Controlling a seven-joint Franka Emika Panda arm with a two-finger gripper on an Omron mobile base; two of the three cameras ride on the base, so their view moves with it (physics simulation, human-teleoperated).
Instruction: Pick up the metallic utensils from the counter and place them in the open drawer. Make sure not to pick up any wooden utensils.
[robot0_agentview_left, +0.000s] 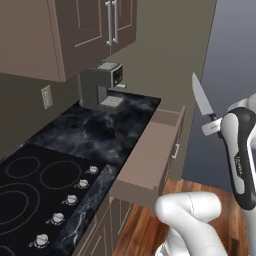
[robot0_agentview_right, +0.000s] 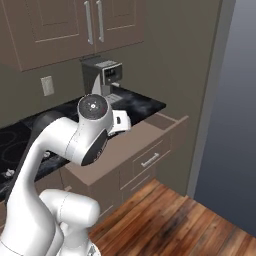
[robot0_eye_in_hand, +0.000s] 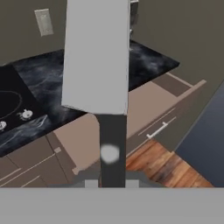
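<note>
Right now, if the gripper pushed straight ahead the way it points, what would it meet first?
Probably the open drawer front; the gripper, shut on the knife, aims there. Depth unclear.

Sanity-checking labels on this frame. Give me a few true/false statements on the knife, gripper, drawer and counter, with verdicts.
1. The gripper is shut on the knife. True.
2. The knife lies flat on the counter. False: it is held up in the air, blade pointing upward, off to the right of the open drawer.
3. The drawer is pulled out. True: its pale inside shows in both base views.
4. The knife blade is already inside the drawer. False: in the left base view it hangs well above and beside it.
5. A coffee machine stands at the far end of the counter. True.
</note>
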